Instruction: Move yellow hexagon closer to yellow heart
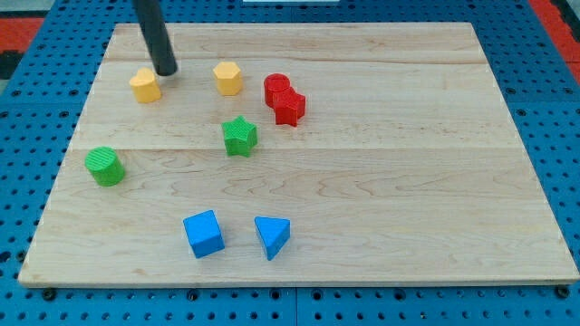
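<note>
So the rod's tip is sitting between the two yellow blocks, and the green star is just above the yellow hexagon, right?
Not quite. The camera view shows the green star below the yellow hexagon, toward the view's bottom. The rest holds: my tip sits between the yellow heart and the hexagon, close beside the heart.

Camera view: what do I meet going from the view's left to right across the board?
Green cylinder → yellow heart → my tip → blue cube → yellow hexagon → green star → blue triangle → red blocks.
</note>
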`<state>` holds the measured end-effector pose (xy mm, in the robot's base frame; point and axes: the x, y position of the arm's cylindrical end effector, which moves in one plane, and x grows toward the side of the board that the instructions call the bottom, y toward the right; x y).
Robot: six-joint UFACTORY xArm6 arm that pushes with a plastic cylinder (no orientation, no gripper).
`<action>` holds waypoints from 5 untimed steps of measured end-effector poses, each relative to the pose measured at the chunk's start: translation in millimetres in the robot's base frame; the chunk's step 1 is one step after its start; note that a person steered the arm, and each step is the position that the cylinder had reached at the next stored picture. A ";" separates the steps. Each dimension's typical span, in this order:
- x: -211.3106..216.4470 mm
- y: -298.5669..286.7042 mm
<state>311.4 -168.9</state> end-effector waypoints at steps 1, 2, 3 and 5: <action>28.7 -11.3; 16.7 -21.0; -45.7 24.9; -9.9 113.4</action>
<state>301.5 -55.5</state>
